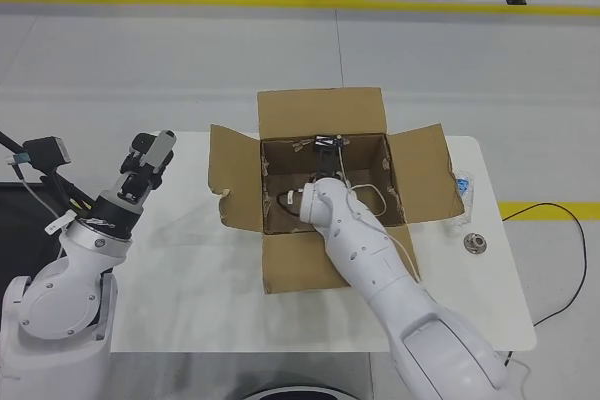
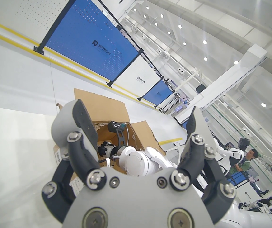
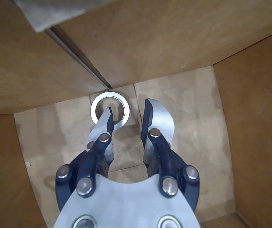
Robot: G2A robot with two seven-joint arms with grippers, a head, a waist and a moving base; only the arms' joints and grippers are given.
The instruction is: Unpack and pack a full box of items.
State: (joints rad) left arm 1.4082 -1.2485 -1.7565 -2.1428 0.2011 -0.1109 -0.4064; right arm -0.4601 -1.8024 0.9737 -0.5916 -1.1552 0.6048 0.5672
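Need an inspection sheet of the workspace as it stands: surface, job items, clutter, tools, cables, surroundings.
Surface: white table, bearing the box.
Job's things: cardboard box open, flaps spread; metal ring flat on its floor, near a wall; clear bag and round metal part on the table to the box's right.
Clutter: nothing seen.
Grippers: right tool open, down inside the box, one fingertip over the ring's hole; left tool open, holding nothing, raised at the table's left end.
Cables: black cable on the floor beside the table's right edge.
Surroundings: grey floor with a yellow line.
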